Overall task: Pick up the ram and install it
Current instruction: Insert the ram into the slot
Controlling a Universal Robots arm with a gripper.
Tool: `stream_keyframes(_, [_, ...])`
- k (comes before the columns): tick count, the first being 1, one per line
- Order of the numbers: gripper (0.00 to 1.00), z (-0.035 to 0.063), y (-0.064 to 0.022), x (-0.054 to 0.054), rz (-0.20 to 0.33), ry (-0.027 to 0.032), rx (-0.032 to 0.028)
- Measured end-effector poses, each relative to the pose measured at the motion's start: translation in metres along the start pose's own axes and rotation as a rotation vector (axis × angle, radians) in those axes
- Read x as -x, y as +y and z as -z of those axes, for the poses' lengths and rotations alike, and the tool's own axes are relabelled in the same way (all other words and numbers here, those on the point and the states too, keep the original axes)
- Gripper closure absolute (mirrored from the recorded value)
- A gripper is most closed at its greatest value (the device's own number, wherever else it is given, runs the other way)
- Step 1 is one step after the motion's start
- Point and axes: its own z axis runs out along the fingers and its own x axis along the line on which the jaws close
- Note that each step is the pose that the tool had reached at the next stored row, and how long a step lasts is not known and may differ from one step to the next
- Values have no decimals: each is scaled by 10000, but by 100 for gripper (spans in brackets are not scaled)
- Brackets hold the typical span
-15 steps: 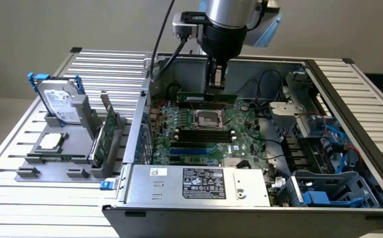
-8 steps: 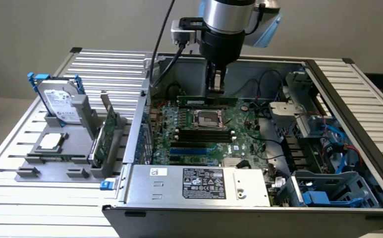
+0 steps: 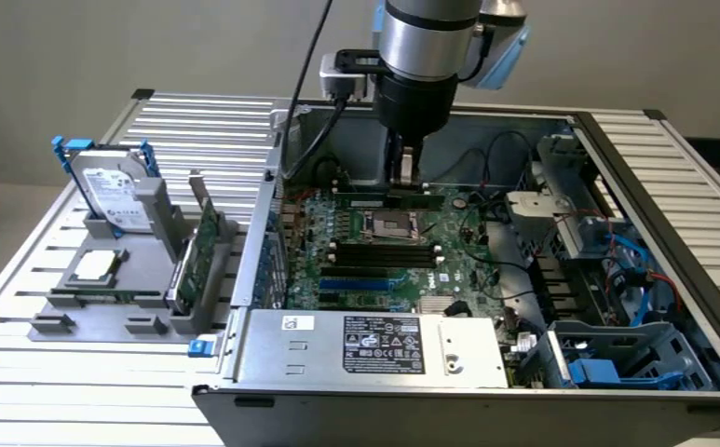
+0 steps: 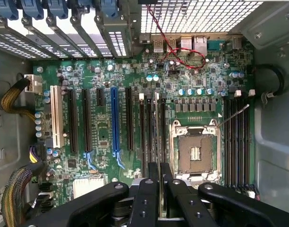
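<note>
Between the tool (image 4: 159,172) tips, pinching the ram (image 4: 157,139) edge-on, lined up with the black slots (image 4: 148,127) straight below, CPU socket (image 4: 195,153) just beside. Looks like the install step; can't tell if seated yet. Probably calls for a straight, level push down.

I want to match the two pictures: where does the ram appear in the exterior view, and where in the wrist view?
Exterior view: the ram is a green stick held crosswise under the gripper, just behind the CPU socket.
Wrist view: the ram is seen edge-on, a thin strip running out from between the jaws, beside the CPU socket.
Shared landmark: the empty CPU socket with its metal frame.
</note>
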Motion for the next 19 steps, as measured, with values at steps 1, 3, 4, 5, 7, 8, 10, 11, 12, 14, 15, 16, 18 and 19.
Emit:
stream_keyframes(1, [86,-13,-1,-6,0,15,-1])
stream_keyframes(3, [86,-37,-2,-16,-2,49,-1])
stream_keyframes(4, [86,-48,-3,-21,-3,73,-2])
stream_keyframes(5, [86,-56,-3,-25,-4,110,-4])
stream_keyframes(7, [86,-70,-5,-30,-7,208,-8])
stream_keyframes(8, [86,-77,-5,-31,-9,258,-11])
stream_keyframes(10, [86,-93,-5,-34,-13,355,-15])
stream_keyframes(11, [86,-107,-6,-34,-14,392,-17])
stream_keyframes(12, [86,-124,-7,-35,-14,409,-22])
stream_keyframes(14, [86,-160,-8,-36,-19,425,-44])
stream_keyframes(15, [86,-176,-8,-36,-24,429,-59])
stream_keyframes(16, [86,-192,-9,-37,-33,432,-74])
stream_keyframes(18, [86,-226,-11,-38,-52,436,-100])
stream_keyframes(19, [86,-244,-12,-38,-69,437,-108])
